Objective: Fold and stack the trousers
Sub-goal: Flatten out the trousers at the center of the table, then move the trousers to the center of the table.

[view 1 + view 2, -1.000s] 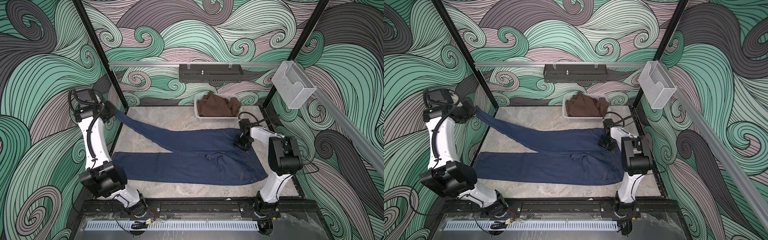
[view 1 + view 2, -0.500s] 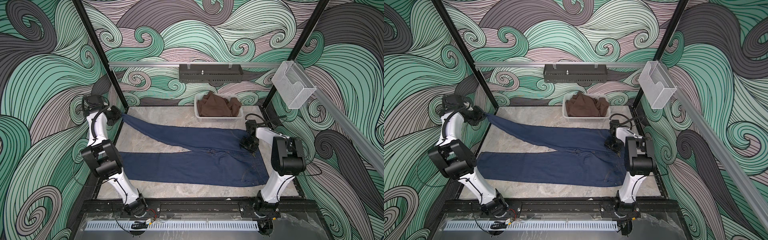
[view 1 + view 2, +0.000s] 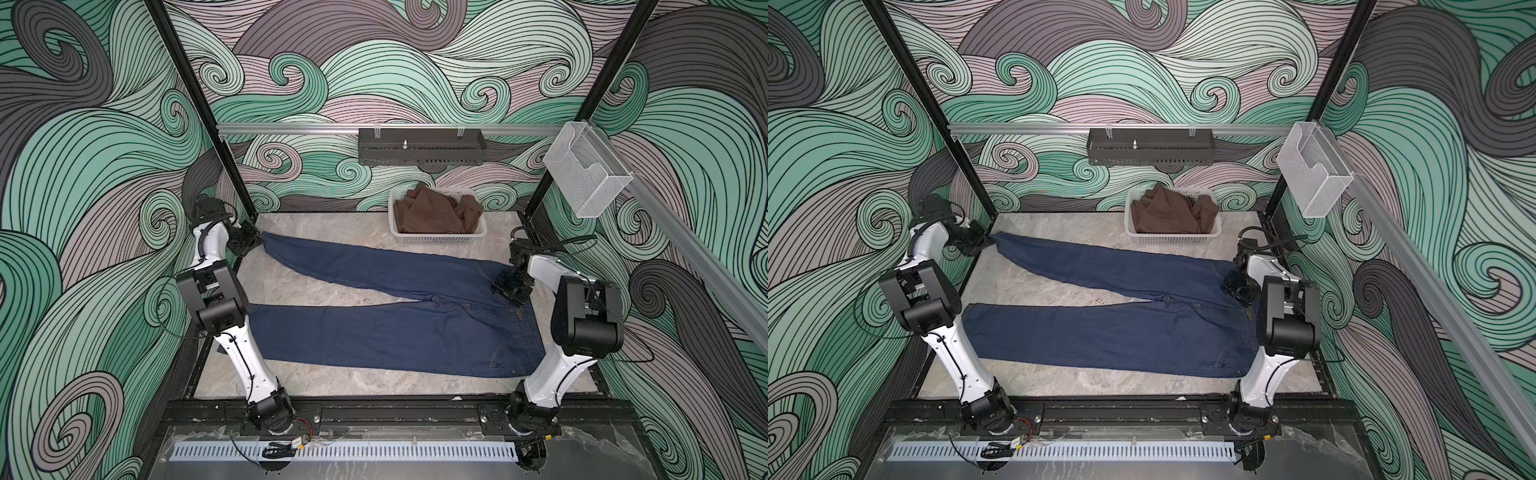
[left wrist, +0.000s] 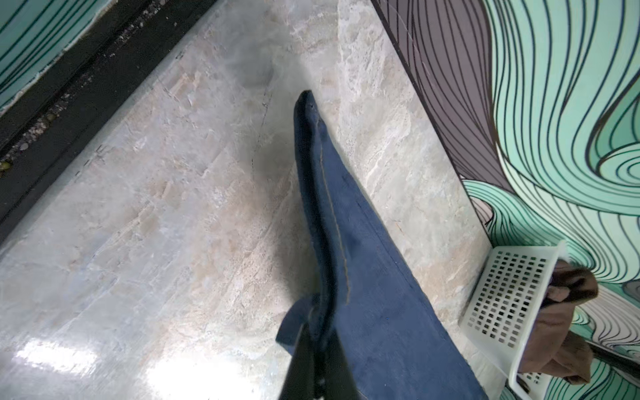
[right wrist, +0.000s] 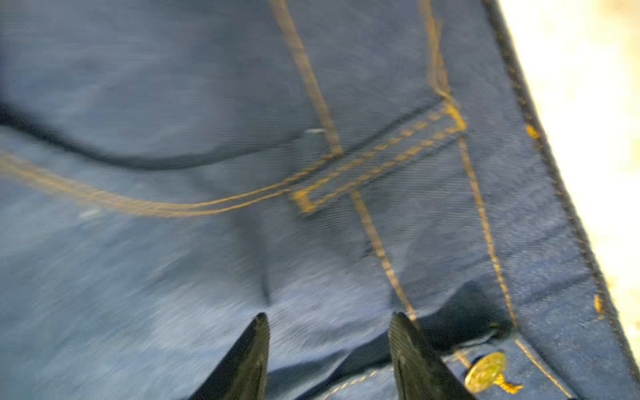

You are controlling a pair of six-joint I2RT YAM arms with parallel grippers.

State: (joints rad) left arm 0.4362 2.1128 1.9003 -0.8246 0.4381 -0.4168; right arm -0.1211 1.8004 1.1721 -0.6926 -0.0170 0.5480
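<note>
The dark blue trousers (image 3: 395, 332) (image 3: 1100, 332) lie flat on the marble table with the waist at the right and the legs spread in a V toward the left. My left gripper (image 3: 259, 241) (image 3: 992, 237) is at the back left corner. In the left wrist view it (image 4: 320, 322) is shut on the hem of the far leg. My right gripper (image 3: 505, 286) (image 3: 1233, 286) hovers at the far end of the waistband. In the right wrist view it (image 5: 330, 320) stands open just over the denim, beside the metal button (image 5: 485, 372).
A white basket (image 3: 436, 240) (image 4: 509, 298) holding a brown garment (image 3: 432, 212) stands at the back of the table, close behind the far leg. A dark tray (image 3: 419, 151) and a clear bin (image 3: 586, 174) hang on the rails above. Black frame posts stand at the back corners.
The left arm folded down and carried the far leg's hem lower and slightly rightward. The right gripper slid right along the waist and its jaws spread wider.
</note>
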